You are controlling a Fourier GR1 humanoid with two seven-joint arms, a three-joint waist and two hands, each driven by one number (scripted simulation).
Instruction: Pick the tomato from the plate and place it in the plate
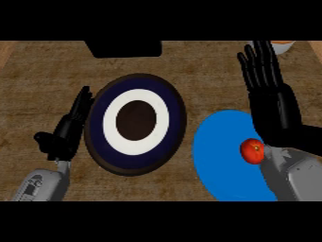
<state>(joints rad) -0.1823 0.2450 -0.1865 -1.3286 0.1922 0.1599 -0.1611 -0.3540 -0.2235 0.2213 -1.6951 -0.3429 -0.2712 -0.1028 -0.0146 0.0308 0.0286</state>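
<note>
A red tomato (252, 151) lies on the blue plate (223, 156) at the lower right, touching the edge of my right wrist. My right hand (269, 94) stands above and beyond the tomato, open with fingers straight and pointing away. Left of the blue plate sits a dark plate (135, 124) with a navy rim, a white ring and a dark brown centre. My left hand (69, 127) rests open on edge just left of that plate, holding nothing.
A black box-like object (123, 47) stands at the far edge of the counter. A white and orange object (283, 46) peeks out behind my right hand's fingers. Lighter wooden strips run along the counter's left and right sides.
</note>
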